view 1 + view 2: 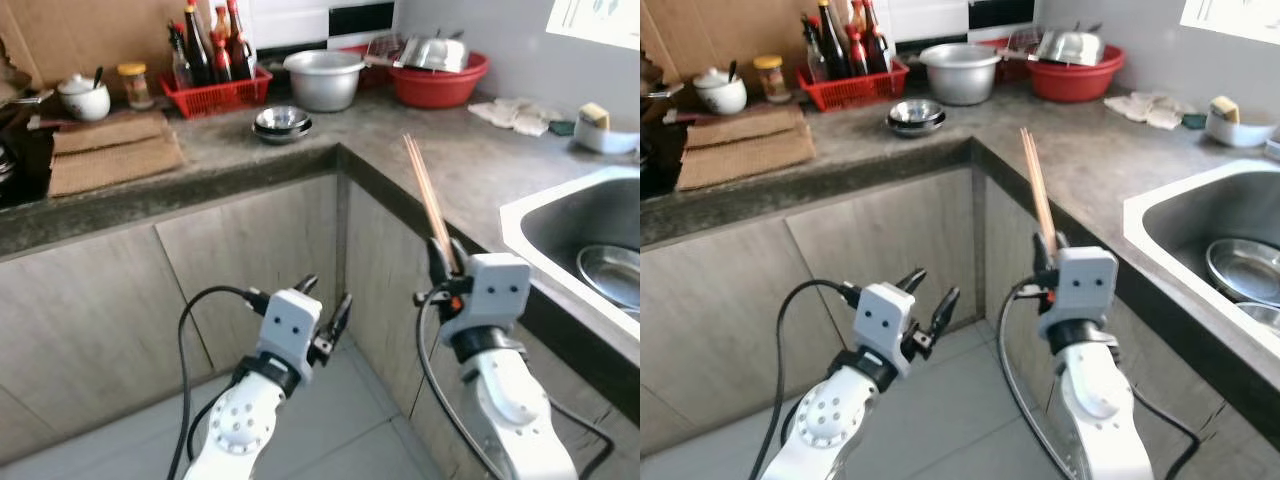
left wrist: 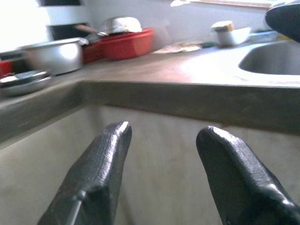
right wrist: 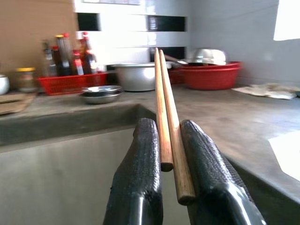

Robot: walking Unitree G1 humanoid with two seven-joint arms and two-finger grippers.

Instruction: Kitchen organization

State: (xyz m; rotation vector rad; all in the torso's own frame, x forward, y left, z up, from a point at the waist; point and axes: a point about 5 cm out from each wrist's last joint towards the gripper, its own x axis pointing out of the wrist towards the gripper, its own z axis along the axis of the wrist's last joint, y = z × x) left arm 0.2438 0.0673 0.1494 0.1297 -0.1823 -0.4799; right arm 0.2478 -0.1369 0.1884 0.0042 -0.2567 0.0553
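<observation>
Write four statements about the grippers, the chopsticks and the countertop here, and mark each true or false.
1. The right gripper is shut on a pair of chopsticks. True.
2. The left gripper holds a spoon. False: it is open, with nothing between its fingers.
3. The bottles stand in a red basket on the countertop. True.
4. The steel pot sits inside the sink. False: it stands on the countertop beside the red basket.

Matt, mottled stone-like counter (image 1: 470, 160); shiny metal pot (image 1: 323, 78) and sink (image 1: 580, 225); bare wooden chopsticks (image 3: 168, 126) (smooth); glossy red plastic basin (image 1: 440, 85)
</observation>
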